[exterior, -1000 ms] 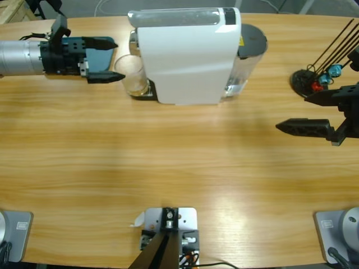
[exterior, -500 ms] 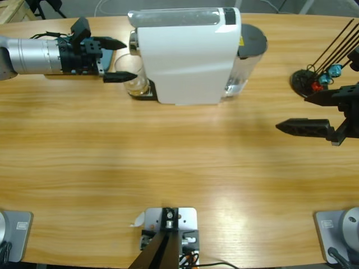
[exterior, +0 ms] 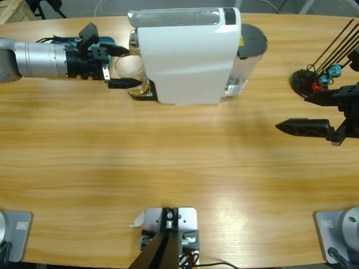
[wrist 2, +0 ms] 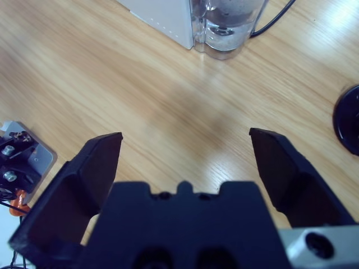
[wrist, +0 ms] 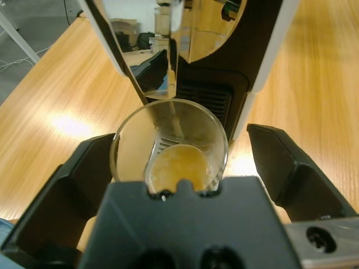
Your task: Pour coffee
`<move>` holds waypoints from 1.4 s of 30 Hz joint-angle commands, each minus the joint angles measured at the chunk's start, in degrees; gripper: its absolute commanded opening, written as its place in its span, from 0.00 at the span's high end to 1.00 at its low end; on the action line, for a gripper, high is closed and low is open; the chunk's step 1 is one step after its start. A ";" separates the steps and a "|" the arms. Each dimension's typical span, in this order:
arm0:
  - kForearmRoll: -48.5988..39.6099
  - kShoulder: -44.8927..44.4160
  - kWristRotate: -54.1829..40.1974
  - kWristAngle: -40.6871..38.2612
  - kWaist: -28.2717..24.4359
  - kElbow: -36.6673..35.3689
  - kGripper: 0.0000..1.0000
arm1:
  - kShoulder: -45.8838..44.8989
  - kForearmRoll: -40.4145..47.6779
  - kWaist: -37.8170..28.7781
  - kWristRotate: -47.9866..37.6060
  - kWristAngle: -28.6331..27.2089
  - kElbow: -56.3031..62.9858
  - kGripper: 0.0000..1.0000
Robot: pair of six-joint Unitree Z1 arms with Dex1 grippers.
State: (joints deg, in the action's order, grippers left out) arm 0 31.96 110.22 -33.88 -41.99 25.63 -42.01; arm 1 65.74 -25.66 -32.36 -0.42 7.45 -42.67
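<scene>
A clear glass [exterior: 132, 72] stands on the drip tray under the spout of the white coffee machine [exterior: 188, 56]. In the left wrist view the glass [wrist: 168, 140] holds a thin amber layer of coffee [wrist: 179, 168] at its bottom. My left gripper [exterior: 122, 66] comes in from the left and is open, with one black jaw on each side of the glass. The left gripper [wrist: 182, 136] shows a gap between its right jaw and the glass wall. My right gripper [exterior: 312, 112] hangs open over bare table at the right edge, holding nothing.
A clear water tank [exterior: 247, 53] sits at the machine's right end, also seen as the tank [wrist 2: 224, 25] ahead of the right gripper [wrist 2: 185, 134]. A black capsule stand [exterior: 308, 81] with thin rods is at the far right. A blue object [exterior: 104, 40] peeks out behind the left gripper.
The left arm has moved right toward the machine, so its open jaws now flank the glass. The right arm has not moved.
</scene>
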 commanded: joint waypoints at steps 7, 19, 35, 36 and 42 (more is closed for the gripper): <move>-1.09 2.11 0.66 0.98 0.56 -0.09 0.94 | 1.14 0.14 0.37 -0.11 0.03 1.05 0.00; -0.83 -0.18 1.33 0.03 -2.30 2.83 1.00 | 1.14 0.16 0.37 -0.11 -0.15 1.08 0.00; 0.28 -12.53 13.10 27.24 -13.20 5.17 1.00 | 0.60 0.44 0.37 -0.11 -0.15 1.43 0.00; 0.58 -11.50 14.16 30.30 -13.69 4.85 1.00 | 0.62 0.44 0.37 -0.11 -0.12 1.43 0.00; 7.57 -2.22 17.76 37.14 -14.47 2.32 1.00 | 1.37 0.62 0.37 -0.11 -0.24 1.36 0.00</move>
State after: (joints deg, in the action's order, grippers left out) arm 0 32.61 98.58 -18.83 -9.44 12.12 -37.20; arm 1 65.74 -25.66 -32.36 -0.42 7.44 -42.67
